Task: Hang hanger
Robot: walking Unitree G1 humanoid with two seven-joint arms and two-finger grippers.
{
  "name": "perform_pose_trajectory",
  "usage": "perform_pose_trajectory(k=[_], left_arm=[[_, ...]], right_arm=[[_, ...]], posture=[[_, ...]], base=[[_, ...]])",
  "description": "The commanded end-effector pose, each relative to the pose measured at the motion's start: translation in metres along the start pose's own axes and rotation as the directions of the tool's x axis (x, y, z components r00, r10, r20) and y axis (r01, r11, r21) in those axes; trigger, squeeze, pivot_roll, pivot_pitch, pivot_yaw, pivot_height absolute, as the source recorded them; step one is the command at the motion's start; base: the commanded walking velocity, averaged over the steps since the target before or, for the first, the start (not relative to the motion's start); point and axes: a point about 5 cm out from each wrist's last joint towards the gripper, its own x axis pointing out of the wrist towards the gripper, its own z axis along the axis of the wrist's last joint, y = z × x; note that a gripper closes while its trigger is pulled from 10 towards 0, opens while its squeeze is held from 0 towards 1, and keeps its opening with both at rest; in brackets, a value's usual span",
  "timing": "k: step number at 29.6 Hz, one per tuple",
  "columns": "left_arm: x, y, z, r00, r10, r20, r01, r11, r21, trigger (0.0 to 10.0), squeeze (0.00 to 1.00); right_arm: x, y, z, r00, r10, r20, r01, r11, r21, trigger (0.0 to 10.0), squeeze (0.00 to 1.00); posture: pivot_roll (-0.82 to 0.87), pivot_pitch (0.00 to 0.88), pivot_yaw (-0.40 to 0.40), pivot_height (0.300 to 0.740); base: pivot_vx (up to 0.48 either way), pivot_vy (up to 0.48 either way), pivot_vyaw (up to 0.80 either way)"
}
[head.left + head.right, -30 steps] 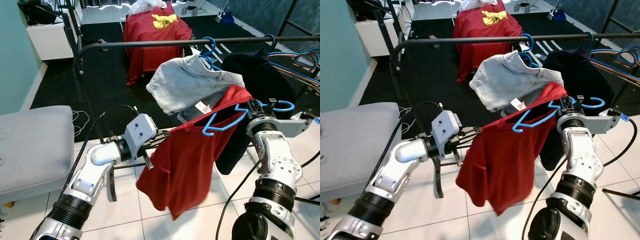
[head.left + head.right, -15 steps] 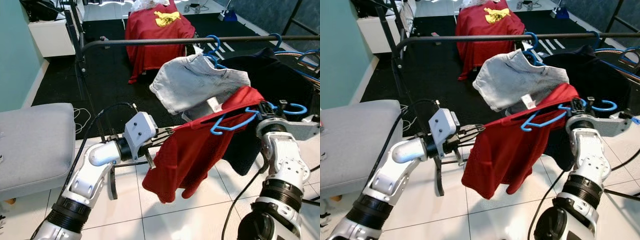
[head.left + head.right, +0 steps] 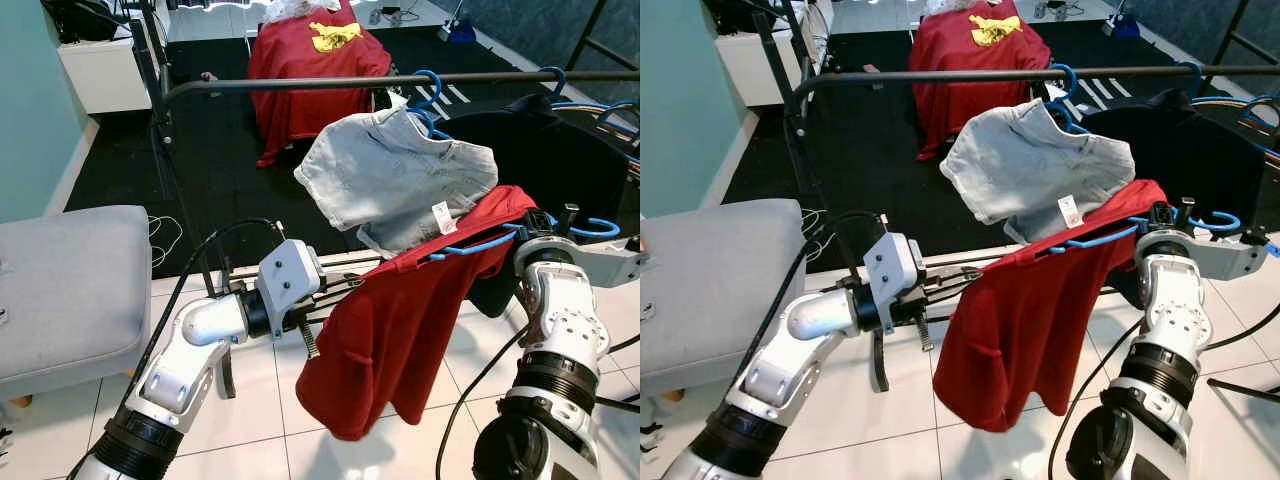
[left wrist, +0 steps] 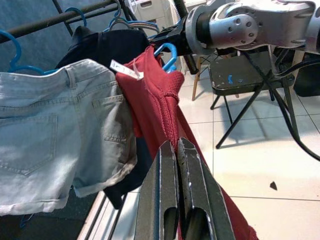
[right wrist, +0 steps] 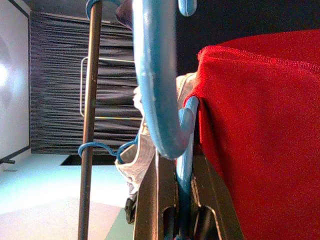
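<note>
A blue plastic hanger [image 3: 470,245] carries a red shirt [image 3: 400,330] in front of the black clothes rail [image 3: 330,83], lower than the bar. My right gripper [image 3: 532,236] is shut on the hanger's neck just under its hook [image 5: 155,75]. My left gripper [image 3: 345,284] is shut on the shirt's outer shoulder edge, so the cloth stretches between both arms. The left wrist view has the two fingers [image 4: 167,165] pressed together against the red cloth [image 4: 160,100]. Blue hangers on the rail hold pale denim shorts [image 3: 390,175] and a black garment [image 3: 545,140].
A grey cushioned seat [image 3: 60,290] stands at my left. Behind the rail, on dark carpet, a red garment [image 3: 310,60] drapes over furniture beside a white cabinet [image 3: 100,70]. More blue hangers [image 3: 600,110] crowd the rail's right end. A folding chair [image 4: 240,75] stands beyond my right arm.
The hanger has levelled out and shifted right with my right gripper. My left gripper moved right with the shirt's edge, and the shirt now hangs straighter.
</note>
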Motion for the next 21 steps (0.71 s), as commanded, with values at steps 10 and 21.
perform_pose_trajectory(k=[10,21], left_arm=[[0.013,-0.005,0.012,0.998,-0.032,0.051,0.032,0.999,0.01,10.0,0.0],[0.022,-0.015,0.019,0.994,-0.066,0.088,0.068,0.998,-0.017,10.0,0.0]], right_arm=[[-0.002,-0.006,-0.023,0.998,-0.036,-0.056,0.027,0.987,-0.158,10.0,0.0],[0.003,-0.019,-0.048,0.991,-0.132,-0.035,0.119,0.959,-0.258,10.0,0.0]], posture=[[-0.06,0.156,-0.019,0.74],[-0.05,0.164,-0.014,0.74]], base=[[0.0,0.0,0.0],[0.0,0.0,0.0]])
